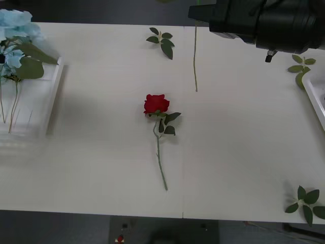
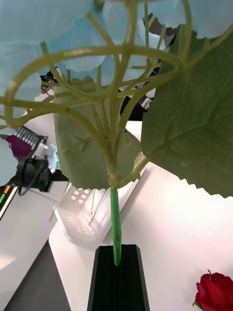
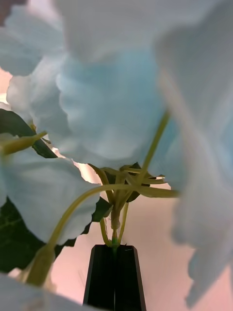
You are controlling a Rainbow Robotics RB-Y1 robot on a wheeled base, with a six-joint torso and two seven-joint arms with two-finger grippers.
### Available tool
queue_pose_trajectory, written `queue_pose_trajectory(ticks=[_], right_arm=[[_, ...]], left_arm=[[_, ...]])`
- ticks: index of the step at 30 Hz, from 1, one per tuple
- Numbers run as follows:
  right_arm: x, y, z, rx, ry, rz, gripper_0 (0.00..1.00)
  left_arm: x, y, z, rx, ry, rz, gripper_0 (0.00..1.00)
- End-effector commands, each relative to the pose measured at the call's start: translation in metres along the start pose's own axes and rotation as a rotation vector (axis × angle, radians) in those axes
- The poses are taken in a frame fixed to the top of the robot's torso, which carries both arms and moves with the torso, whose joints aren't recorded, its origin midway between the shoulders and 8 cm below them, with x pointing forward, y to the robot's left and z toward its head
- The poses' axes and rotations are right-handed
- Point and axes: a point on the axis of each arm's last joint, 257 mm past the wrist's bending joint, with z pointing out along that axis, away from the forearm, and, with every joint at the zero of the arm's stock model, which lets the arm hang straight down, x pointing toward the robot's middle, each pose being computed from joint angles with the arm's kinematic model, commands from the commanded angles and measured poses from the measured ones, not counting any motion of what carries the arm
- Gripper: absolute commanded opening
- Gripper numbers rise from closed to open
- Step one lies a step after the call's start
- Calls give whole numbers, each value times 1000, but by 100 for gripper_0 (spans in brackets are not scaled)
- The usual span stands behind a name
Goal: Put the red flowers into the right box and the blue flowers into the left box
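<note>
One red flower lies alone mid-table, its stem pointing toward me; its bloom also shows in the right wrist view. My right gripper is shut on the green stem of a blue flower, held high above the table. The right arm is at the far right, and a thin stem hangs down beside it. My left gripper is shut on the stem of another blue flower. Blue flowers lie over the left box. The right box shows a corner at the right edge.
Loose green leaf sprigs lie at the far middle, at the far right and at the near right corner. The table's front edge runs close below the rose's stem end.
</note>
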Motion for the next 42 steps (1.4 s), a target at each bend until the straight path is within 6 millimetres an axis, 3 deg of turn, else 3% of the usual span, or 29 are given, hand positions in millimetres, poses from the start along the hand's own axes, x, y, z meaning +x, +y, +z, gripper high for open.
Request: queue_pose_trajectory(ticks=[1,4,5,6,10,17,21,32,42], right_arm=[[3,26,8,-52,0,-56,0],[7,30,12,-66,-1,-49,0],[7,32,13,-70,-3,-51,0],[11,36,18,-85,-16,-39,0],[17,50,34,-127,-94,-9,0],[27,66,62,-171,-162,15,0],[28,67,72,-175,-171,27,0],[28,63,75,-169,-173,26,0],[28,63,75,-169,-173,26,0]], left_arm=[[-36,46,-56,-158,-102,-101,0],[-44,64,-85,-218,-135,-185,0],[-43,66,-87,-224,-131,-194,0],[-37,72,-103,-259,-94,-236,0],[-25,67,-126,-295,-16,-359,0],[5,78,-144,-441,98,-517,0],[12,94,-134,-543,107,-523,0],[38,118,-62,-593,56,-562,0],[41,125,-31,-618,18,-546,0]])
